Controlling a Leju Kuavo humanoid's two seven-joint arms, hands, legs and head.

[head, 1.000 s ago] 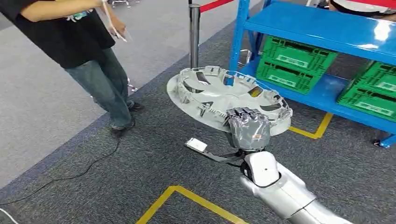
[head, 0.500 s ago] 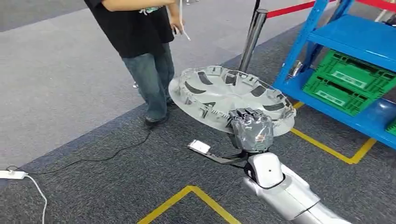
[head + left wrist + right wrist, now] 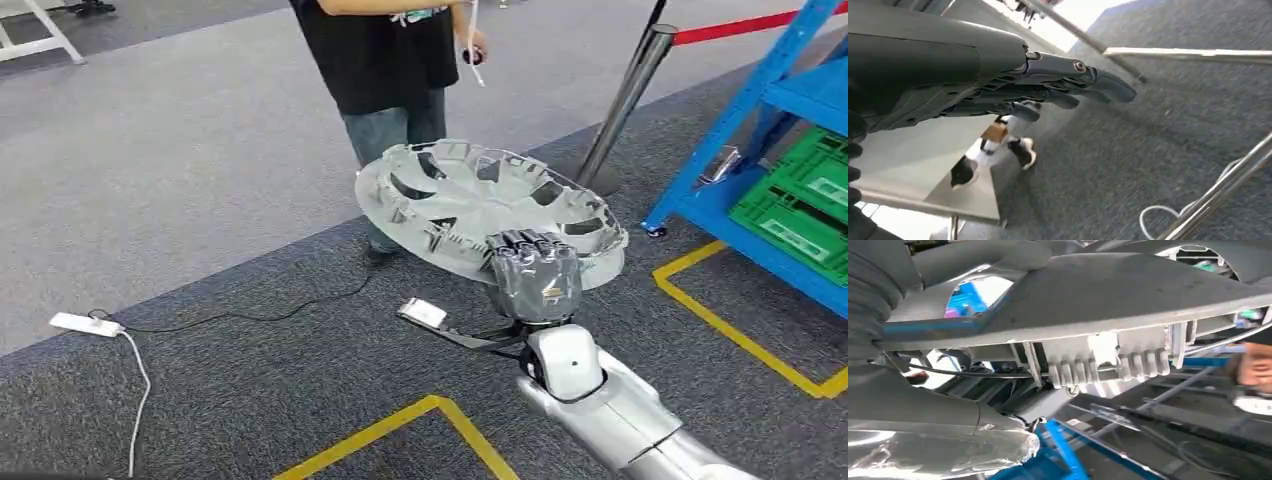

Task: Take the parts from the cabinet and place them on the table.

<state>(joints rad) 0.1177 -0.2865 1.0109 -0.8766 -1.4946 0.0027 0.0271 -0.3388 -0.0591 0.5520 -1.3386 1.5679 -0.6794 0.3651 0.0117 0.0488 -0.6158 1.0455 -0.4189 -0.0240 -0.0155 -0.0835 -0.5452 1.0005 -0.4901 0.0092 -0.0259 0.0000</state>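
Observation:
A grey plastic wheel cover (image 3: 480, 205) with its ribbed inner side up is held nearly flat in front of me. My right hand (image 3: 535, 275) grips its near rim, the fingers hooked over the edge. The right wrist view looks along the underside of the wheel cover (image 3: 1128, 295), with the clips of its rim close to my right hand (image 3: 923, 405). My left hand (image 3: 998, 85) hangs over grey carpet with its fingers stretched out and nothing in them.
A person (image 3: 390, 50) in a black shirt stands just beyond the wheel cover. A metal barrier post (image 3: 625, 100) rises to the right of them. A blue shelf (image 3: 760, 110) with green crates (image 3: 800, 195) is at far right. A power strip (image 3: 75, 323) and yellow floor tape (image 3: 740, 335) lie on the carpet.
The whole view has swung left: the shelf, post and person have slid to the right in the picture. The wheel cover stays in my right hand, in the same place before me.

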